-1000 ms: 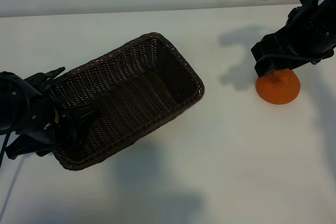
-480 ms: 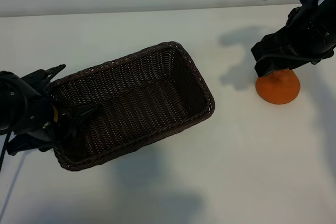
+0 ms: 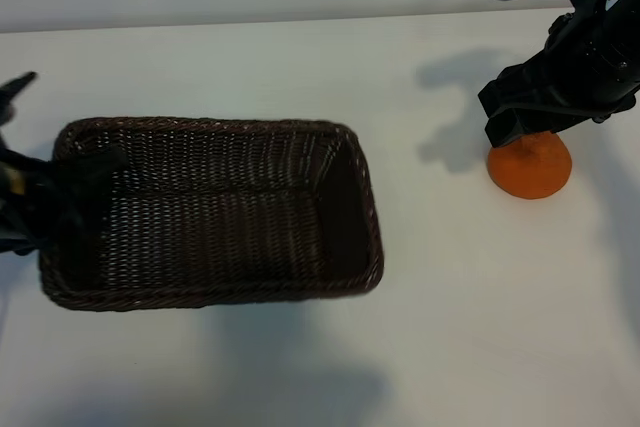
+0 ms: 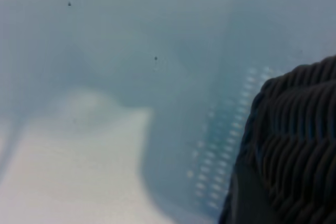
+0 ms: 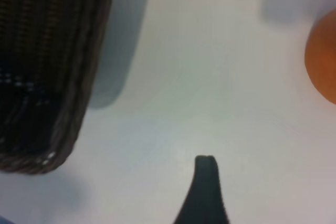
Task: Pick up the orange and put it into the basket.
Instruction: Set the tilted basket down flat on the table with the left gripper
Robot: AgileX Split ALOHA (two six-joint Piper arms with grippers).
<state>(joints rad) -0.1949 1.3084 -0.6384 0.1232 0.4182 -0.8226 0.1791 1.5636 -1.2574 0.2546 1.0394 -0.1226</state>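
- held up off the table by the left gripper, the basket is now square-on, where a second ago it sat slanted
- left gripper at its left end has shifted leftward; its claw is closed on the basket
- right gripper unmoved, fingers apart, just over the orange, which rests well apart from the basket

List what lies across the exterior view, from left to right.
left gripper at the left edge → basket → bare white table → orange, with the right gripper just above it.
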